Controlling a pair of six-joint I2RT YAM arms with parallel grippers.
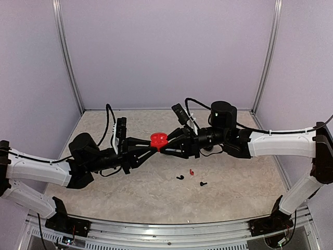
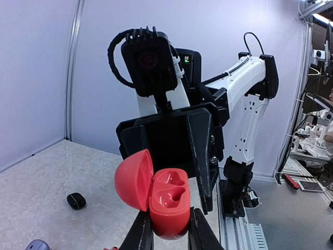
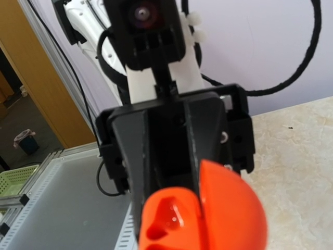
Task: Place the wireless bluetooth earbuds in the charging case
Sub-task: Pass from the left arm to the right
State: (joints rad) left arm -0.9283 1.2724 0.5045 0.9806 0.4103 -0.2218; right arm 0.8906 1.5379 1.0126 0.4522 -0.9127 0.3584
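A red charging case (image 1: 158, 139) hangs above the middle of the table with its lid swung open. My left gripper (image 1: 152, 146) is shut on its base. In the left wrist view the case (image 2: 169, 200) sits between my left gripper (image 2: 170, 221) jaws, and both of its sockets are empty. My right gripper (image 1: 167, 144) faces it from the right with its jaws apart; one finger (image 2: 200, 156) stands just beside the case. The case (image 3: 203, 219) fills the bottom of the right wrist view. One red earbud (image 1: 191, 171) and two black earbuds (image 1: 180, 177) (image 1: 203, 183) lie on the table in front.
A small black case (image 2: 76, 200) lies on the marbled table (image 1: 234, 177), and a grey rounded thing (image 2: 37, 245) shows at the left wrist view's bottom edge. Pale walls and metal posts enclose the table on three sides.
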